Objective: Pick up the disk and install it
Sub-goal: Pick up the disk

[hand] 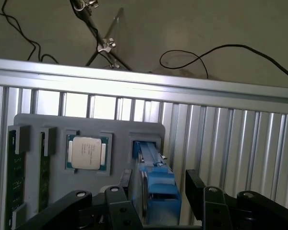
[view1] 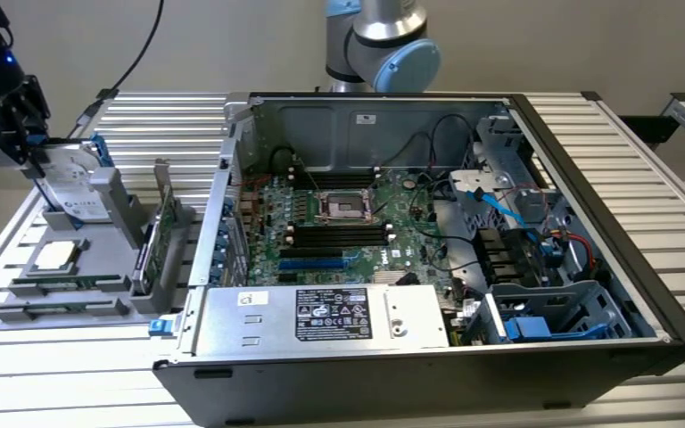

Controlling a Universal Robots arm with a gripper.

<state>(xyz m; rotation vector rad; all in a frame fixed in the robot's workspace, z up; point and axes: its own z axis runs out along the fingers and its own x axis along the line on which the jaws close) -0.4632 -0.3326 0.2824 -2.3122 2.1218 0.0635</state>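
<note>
Hand [hand: 158, 178] open astride the upright disk [hand: 156, 160].

Slatted metal table [view1: 640, 178], beige wall [view1: 235, 45]

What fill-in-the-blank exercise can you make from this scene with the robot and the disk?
1. The disk sits in a frame coloured ____.
2. The jaws of the gripper stand ____, one on each side of the disk.
3. The square chip lies flat in the grey tray, ____ the computer case.
Missing words: blue; open; outside.
</note>
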